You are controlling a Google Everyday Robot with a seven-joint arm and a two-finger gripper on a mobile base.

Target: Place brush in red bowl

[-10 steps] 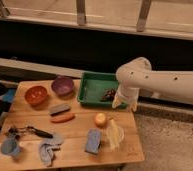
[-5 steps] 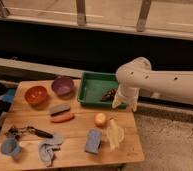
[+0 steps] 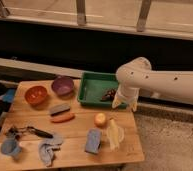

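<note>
The red bowl (image 3: 36, 94) stands at the back left of the wooden table (image 3: 75, 131). A dark, long-handled brush (image 3: 31, 131) lies near the front left edge, apart from the bowl. My gripper (image 3: 122, 103) hangs from the white arm (image 3: 155, 80) at the right side of the table, over the right edge of the green tray (image 3: 96, 86). It is far from both the brush and the red bowl. I see nothing held in it.
A purple bowl (image 3: 63, 85) stands right of the red one. A small dark object (image 3: 109, 94) lies in the tray. On the table are a grey block (image 3: 59, 108), an orange stick (image 3: 62, 118), an orange fruit (image 3: 100, 119), a blue sponge (image 3: 93, 141), a pale yellow item (image 3: 114, 134), a blue cup (image 3: 10, 147) and a cloth (image 3: 49, 147).
</note>
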